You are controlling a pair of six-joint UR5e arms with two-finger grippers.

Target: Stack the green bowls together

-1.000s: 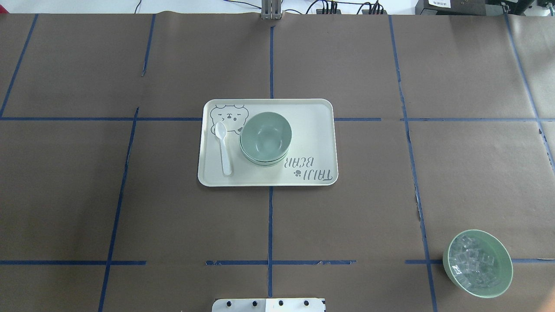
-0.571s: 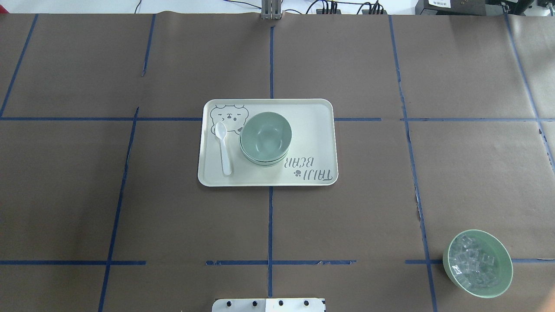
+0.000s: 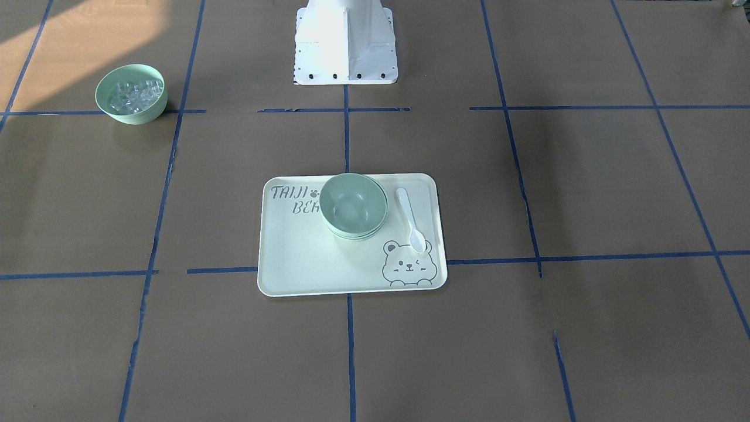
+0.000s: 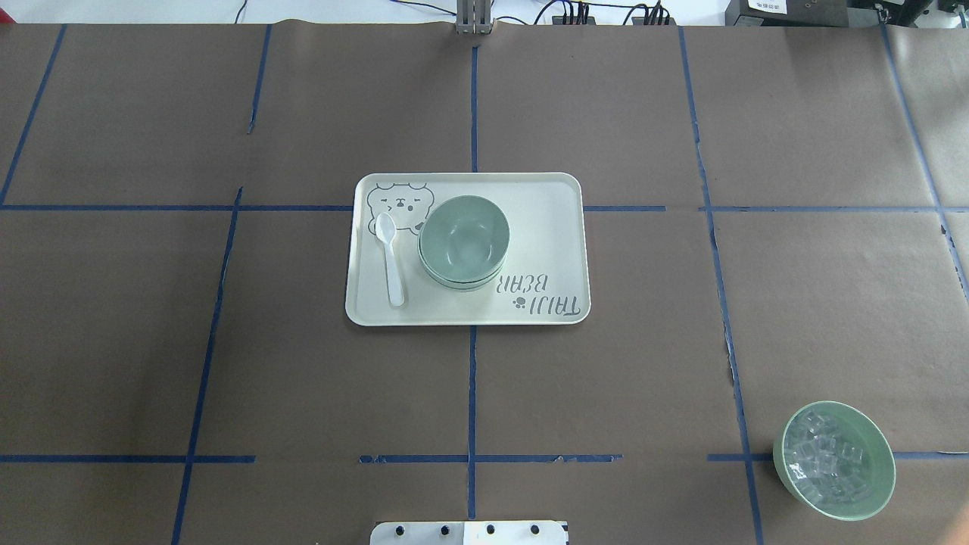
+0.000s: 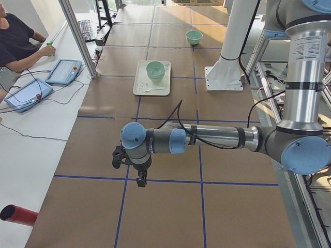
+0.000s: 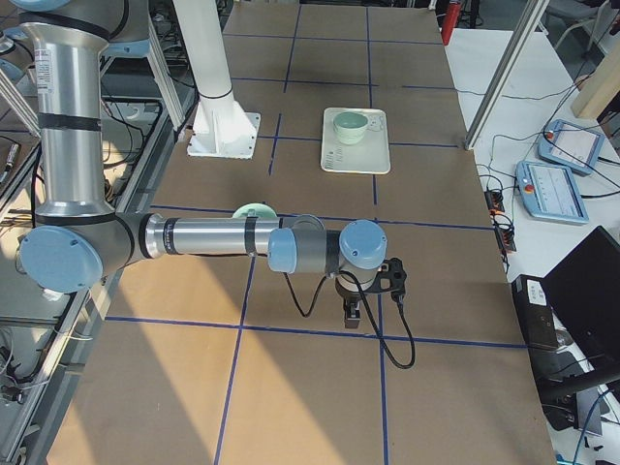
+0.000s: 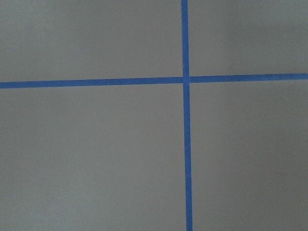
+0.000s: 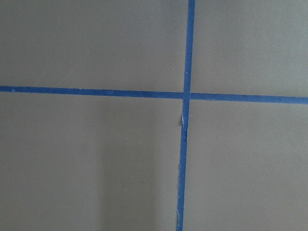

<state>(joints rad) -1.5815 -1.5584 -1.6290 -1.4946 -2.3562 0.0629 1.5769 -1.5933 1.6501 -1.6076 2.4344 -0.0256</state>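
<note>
The green bowls (image 4: 463, 241) sit nested in one stack in the middle of the pale bear-print tray (image 4: 545, 227); I see the rims of the lower bowls under the top one. The stack also shows in the front-facing view (image 3: 353, 205). My left gripper (image 5: 139, 178) hangs over bare paper far from the tray, seen only in the left side view. My right gripper (image 6: 352, 315) hangs likewise at the other end, seen only in the right side view. I cannot tell whether either is open or shut. Both wrist views show only brown paper and a blue tape cross.
A white spoon (image 4: 391, 261) lies on the tray beside the stack. A green bowl of clear cubes (image 4: 834, 460) stands near the table's front right. The robot's base plate (image 4: 469, 532) is at the near edge. An operator (image 5: 18, 41) sits beyond the far side.
</note>
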